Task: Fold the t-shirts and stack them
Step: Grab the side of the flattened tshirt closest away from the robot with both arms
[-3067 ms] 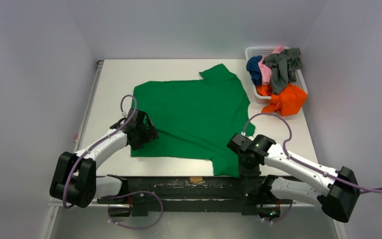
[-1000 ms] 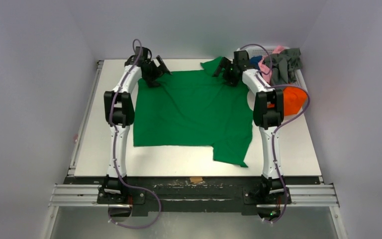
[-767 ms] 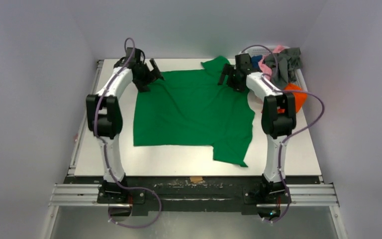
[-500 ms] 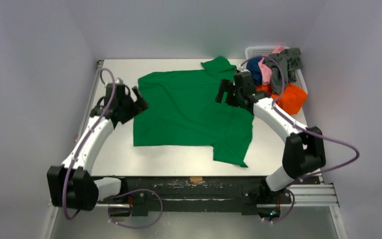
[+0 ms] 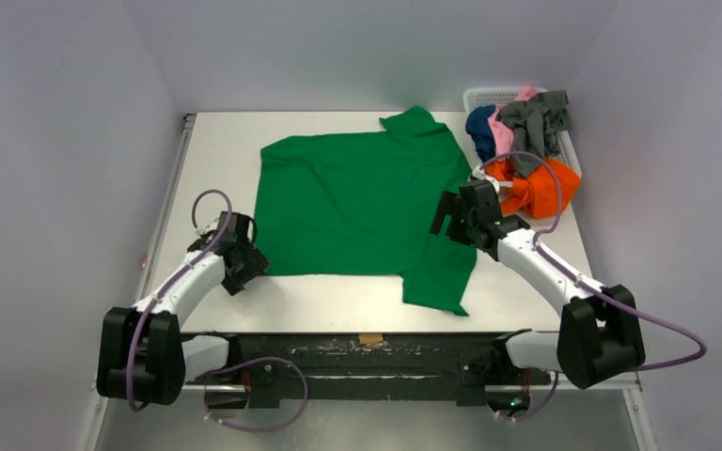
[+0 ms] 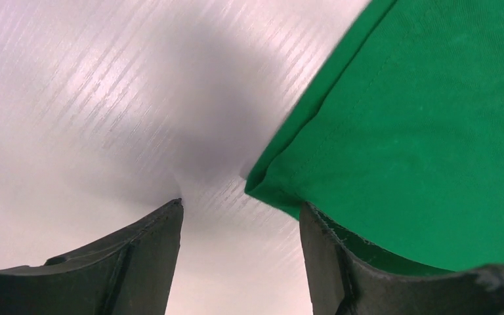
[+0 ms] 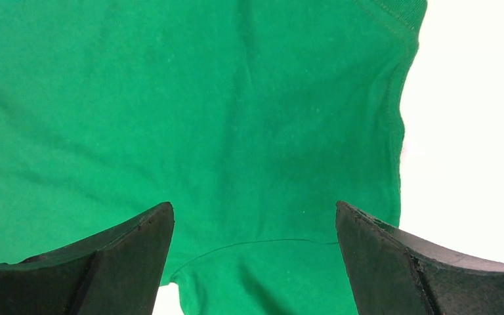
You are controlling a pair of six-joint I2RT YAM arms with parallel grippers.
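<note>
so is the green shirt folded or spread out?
Spread out: the green t-shirt lies flat on the table, sleeves out, no fold made.

The left arm [image 5: 183, 282] and right arm [image 5: 545, 268] have white link shells and black joint housings. A purple cable [image 5: 210, 193] loops along each. The 2 fingers [image 7: 125, 262] per wrist are matte black wedges, seemingly rubber-edged.

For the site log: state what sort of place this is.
Probably a robotics lab test cell: plain walls box in a white table, and a green t-shirt lies spread beside a basket of crumpled shirts.
</note>
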